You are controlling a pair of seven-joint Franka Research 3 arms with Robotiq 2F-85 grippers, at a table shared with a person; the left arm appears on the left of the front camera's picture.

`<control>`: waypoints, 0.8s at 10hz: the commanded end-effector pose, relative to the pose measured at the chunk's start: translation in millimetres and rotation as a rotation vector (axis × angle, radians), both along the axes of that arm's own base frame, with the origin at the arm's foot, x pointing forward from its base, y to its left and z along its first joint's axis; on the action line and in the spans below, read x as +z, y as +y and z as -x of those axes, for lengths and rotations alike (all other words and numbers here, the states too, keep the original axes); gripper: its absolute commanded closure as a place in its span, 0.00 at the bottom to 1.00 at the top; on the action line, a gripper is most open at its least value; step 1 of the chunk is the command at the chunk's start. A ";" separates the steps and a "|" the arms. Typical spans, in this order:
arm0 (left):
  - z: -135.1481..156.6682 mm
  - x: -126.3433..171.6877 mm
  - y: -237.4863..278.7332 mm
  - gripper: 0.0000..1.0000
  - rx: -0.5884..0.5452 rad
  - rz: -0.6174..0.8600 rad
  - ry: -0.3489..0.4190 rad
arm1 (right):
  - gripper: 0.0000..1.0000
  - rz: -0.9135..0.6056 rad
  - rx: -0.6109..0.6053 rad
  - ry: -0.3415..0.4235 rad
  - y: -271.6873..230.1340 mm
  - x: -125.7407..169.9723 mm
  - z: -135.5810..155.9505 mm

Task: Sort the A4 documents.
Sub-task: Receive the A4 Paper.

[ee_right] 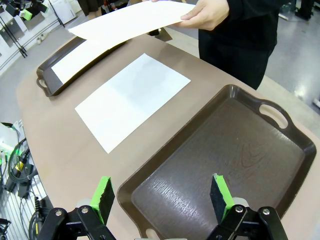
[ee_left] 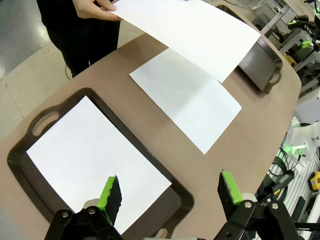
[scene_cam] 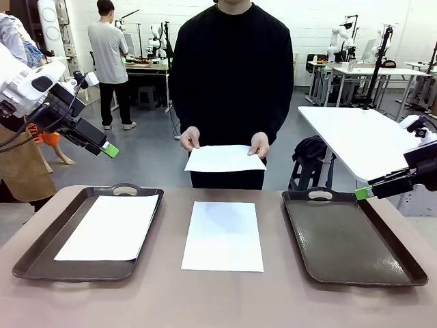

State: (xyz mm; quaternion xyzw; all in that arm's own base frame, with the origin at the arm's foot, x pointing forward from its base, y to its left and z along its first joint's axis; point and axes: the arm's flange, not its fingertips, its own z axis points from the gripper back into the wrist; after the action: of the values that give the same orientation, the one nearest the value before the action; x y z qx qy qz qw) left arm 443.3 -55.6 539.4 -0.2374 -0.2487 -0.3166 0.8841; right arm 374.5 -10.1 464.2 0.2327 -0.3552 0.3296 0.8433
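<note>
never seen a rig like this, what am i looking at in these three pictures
Two robot arms share a table with a person. The wide picture looks across it from the robot's side. The other two come from cameras on each wrist, so the green-tipped fingers at the bottom are that arm's own: the left gripper and the right gripper, both open, holding nothing. On the table, the left tray has a white sheet in it, the right tray has none, and another sheet lies between them. The person's hands hold a third sheet above the far edge.
</note>
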 end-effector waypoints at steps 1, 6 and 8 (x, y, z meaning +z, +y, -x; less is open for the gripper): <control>0.4 0.3 -0.4 0.00 -0.006 -0.002 -0.011 | 0.00 -0.018 0.013 -0.015 -0.2 -2.3 -4.6; 0.4 0.3 -0.4 0.00 -0.006 -0.002 -0.011 | 0.00 -0.018 0.013 -0.015 -0.2 -2.3 -4.6; 0.4 0.3 -0.4 0.00 -0.006 -0.002 -0.011 | 0.00 -0.018 0.013 -0.015 -0.2 -2.3 -4.6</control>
State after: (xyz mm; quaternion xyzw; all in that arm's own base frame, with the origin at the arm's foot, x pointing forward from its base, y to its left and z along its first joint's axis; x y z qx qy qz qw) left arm 443.3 -55.6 539.4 -0.2374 -0.2487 -0.3166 0.8841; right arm 374.5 -10.1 464.2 0.2327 -0.3552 0.3296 0.8432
